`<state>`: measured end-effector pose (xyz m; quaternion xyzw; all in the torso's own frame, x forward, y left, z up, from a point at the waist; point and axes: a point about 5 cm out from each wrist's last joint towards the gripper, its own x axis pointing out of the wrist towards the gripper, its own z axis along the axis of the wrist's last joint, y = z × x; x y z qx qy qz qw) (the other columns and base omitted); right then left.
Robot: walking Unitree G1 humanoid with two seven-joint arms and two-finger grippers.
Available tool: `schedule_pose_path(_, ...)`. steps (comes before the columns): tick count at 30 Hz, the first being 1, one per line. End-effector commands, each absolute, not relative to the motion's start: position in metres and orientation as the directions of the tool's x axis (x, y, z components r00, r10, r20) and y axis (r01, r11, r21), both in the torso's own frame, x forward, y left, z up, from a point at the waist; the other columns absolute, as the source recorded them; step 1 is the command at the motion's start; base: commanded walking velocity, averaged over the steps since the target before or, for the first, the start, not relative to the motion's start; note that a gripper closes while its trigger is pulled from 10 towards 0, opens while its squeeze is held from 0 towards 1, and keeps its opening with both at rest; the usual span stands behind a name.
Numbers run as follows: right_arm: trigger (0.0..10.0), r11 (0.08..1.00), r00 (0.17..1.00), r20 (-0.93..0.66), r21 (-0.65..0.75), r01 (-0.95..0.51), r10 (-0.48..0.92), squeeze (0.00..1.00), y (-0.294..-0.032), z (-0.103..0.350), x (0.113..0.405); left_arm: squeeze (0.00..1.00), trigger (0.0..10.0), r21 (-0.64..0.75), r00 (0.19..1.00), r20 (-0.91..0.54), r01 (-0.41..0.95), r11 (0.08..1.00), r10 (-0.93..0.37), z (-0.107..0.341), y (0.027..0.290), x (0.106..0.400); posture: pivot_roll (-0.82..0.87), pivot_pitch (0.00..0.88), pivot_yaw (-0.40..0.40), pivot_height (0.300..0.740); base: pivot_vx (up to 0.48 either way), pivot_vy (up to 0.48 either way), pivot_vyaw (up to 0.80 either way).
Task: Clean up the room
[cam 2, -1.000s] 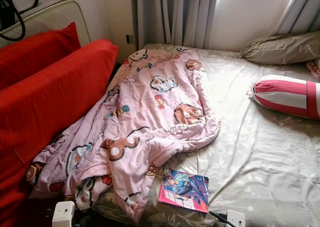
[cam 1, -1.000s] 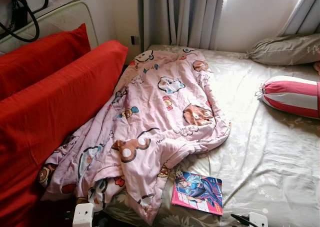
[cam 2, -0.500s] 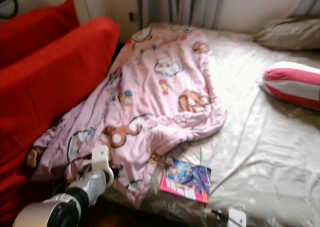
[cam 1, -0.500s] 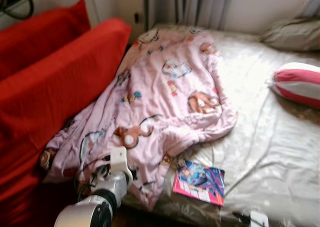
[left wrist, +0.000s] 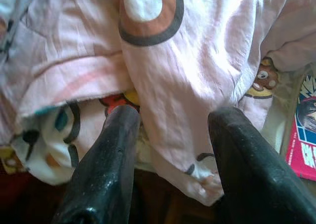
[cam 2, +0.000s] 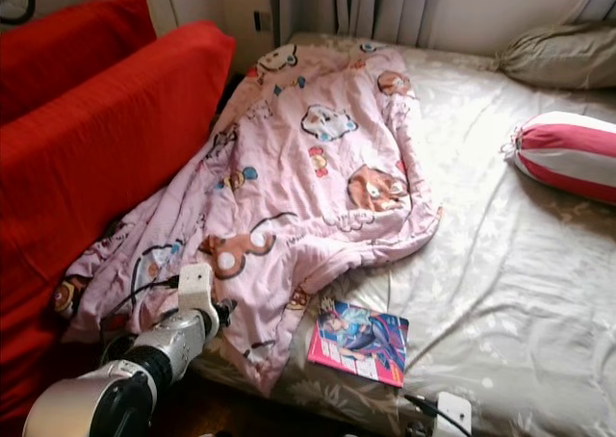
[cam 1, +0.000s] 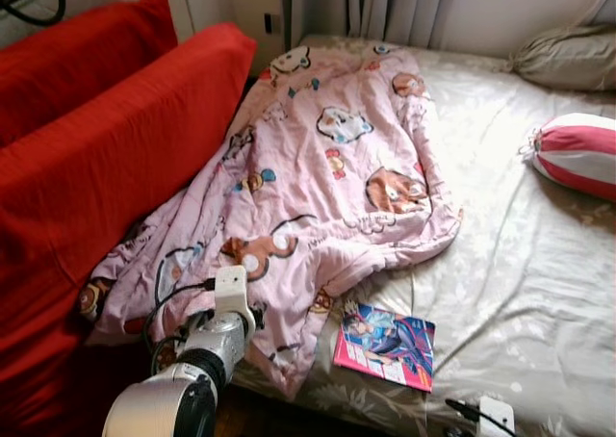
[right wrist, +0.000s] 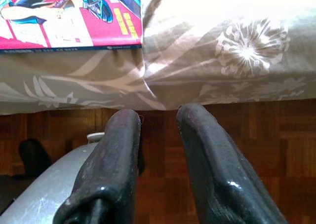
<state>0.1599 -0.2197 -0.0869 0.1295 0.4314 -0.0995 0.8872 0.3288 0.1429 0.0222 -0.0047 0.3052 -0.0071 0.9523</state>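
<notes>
A crumpled pink cartoon-print blanket (cam 1: 327, 187) lies across the left half of the bed (cam 1: 520, 283), its near corner hanging over the front edge. A pink and blue comic book (cam 1: 385, 346) lies on the sheet just right of that corner. My left arm (cam 1: 207, 346) reaches up from the lower left to the blanket's near edge. My left gripper (left wrist: 173, 135) is open, its fingers on either side of a hanging fold of the blanket without closing on it. My right gripper (right wrist: 158, 123) hangs open with a narrow gap, below the bed edge under the book (right wrist: 69, 17).
Two big red cushions (cam 1: 106, 158) lean along the bed's left side. A red-and-white striped bolster (cam 1: 577, 153) and a grey pillow (cam 1: 568, 66) lie at the far right. Grey curtains (cam 1: 385, 4) hang behind. Wooden floor (right wrist: 276, 150) lies below the bed edge.
My left arm has risen into view from the bottom left and reached the blanket's near edge. The head camera tilted and steadied; the things on the bed kept their places.
</notes>
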Motion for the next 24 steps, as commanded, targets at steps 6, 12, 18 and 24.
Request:
schedule_pose_path(6,10.0,0.946,0.595,-0.800,0.126,0.299,-0.082,0.00,-0.225,-0.088,0.154,0.00,10.0,0.074,0.823,-0.567,0.034,0.997,0.014,0.018,0.141,0.325,-0.01,0.119,-0.065,0.740,0.000,0.000,0.00)
schedule_pose_path(12,10.0,0.945,0.596,-0.798,0.125,0.303,-0.086,0.00,-0.226,-0.088,0.153,0.00,10.0,0.155,0.862,-0.491,-0.050,0.987,0.121,-0.048,0.246,0.190,0.01,0.083,-0.071,0.740,0.000,0.000,0.00)
schedule_pose_path(18,10.0,0.944,0.588,-0.803,0.120,0.309,-0.090,0.00,-0.226,-0.089,0.151,0.00,10.0,0.111,0.952,-0.304,-0.015,0.994,0.048,-0.014,0.232,0.238,0.01,0.066,-0.066,0.740,0.000,0.000,0.00)
schedule_pose_path(24,10.0,0.939,0.582,-0.808,0.129,0.320,-0.087,0.00,-0.223,-0.092,0.146,0.00,10.0,0.061,0.947,-0.321,-0.005,0.998,0.024,-0.015,0.225,0.241,0.02,0.032,-0.050,0.740,0.000,0.000,0.00)
